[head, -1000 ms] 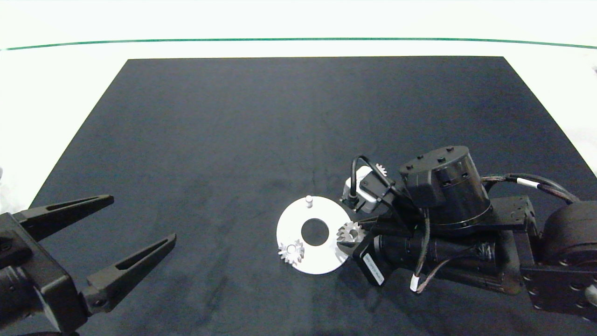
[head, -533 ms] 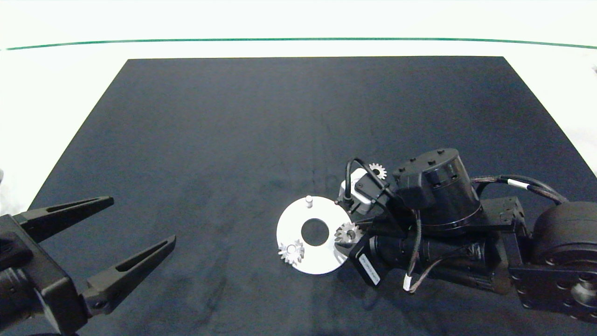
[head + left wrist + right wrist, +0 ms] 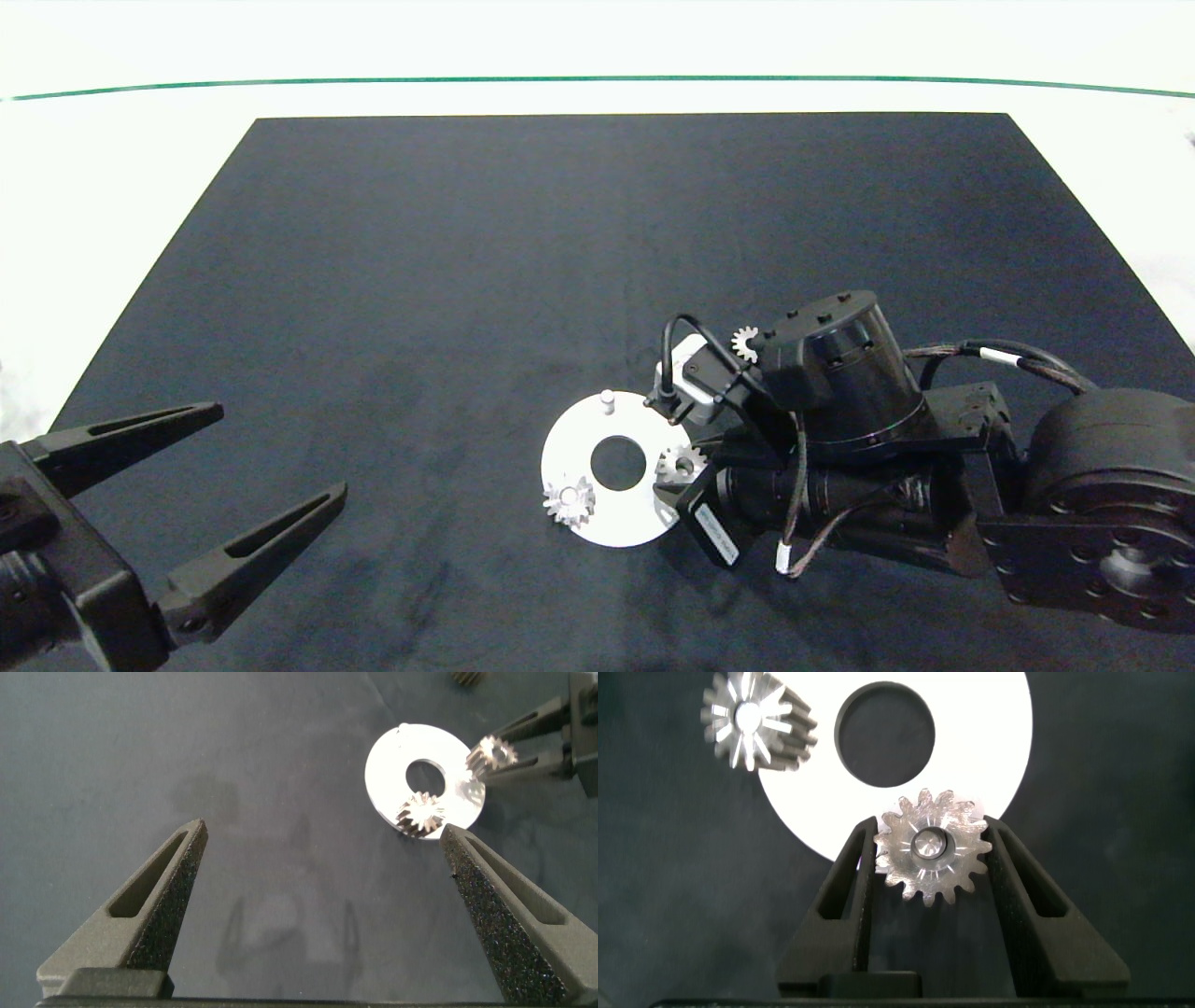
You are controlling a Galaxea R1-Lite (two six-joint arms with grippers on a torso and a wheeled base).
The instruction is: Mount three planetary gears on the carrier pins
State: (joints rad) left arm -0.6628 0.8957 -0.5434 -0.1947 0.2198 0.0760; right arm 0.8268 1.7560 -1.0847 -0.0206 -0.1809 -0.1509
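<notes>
A white carrier disc [image 3: 577, 446] lies on the black mat, with one bare pin [image 3: 607, 400] at its far edge. One planetary gear [image 3: 569, 502] sits on the near-left pin. My right gripper [image 3: 931, 833] is shut on a second gear [image 3: 931, 859] at the disc's right edge [image 3: 999, 756]. Whether a pin is in its bore, I cannot tell. The seated gear [image 3: 757, 719] also shows in the right wrist view. A third gear [image 3: 745, 343] lies loose on the mat behind the right arm. My left gripper [image 3: 280, 448] hangs open at the near left, holding nothing.
The black mat [image 3: 467, 261] covers most of the white table. The bulky right arm [image 3: 840, 448] lies low over the mat just right of the disc. In the left wrist view the disc [image 3: 388, 784] lies beyond the left gripper's open fingers [image 3: 177, 877].
The right arm has moved left with its gear, and the disc has slid a little to the left with it. The left gripper has barely moved.
</notes>
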